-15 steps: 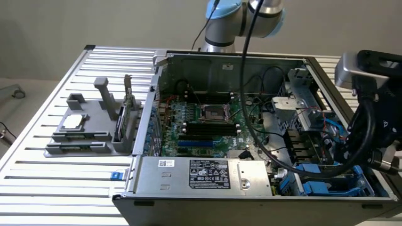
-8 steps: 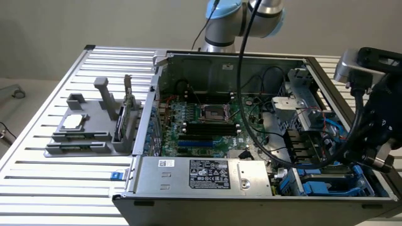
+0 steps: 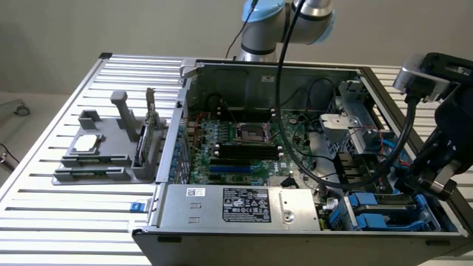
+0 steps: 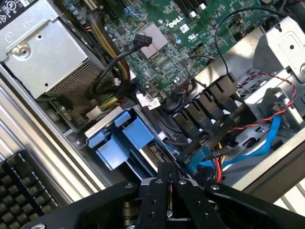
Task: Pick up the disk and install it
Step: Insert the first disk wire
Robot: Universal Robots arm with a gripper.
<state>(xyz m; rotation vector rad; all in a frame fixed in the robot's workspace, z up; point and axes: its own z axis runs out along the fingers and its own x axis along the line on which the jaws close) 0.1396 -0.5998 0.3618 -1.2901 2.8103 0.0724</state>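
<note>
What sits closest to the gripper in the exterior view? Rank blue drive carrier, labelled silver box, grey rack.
From the gripper:
1. The blue drive carrier, just beside it.
2. The labelled silver box, along the case's near edge.
3. The grey rack, outside the case, exterior view's left.

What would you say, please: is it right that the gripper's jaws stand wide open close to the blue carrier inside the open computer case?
Not quite: the jaws are shut, not wide open. The wrist view shows the gripper with its jaws pressed together and nothing between them, close to the blue carrier inside the open computer case.
</note>
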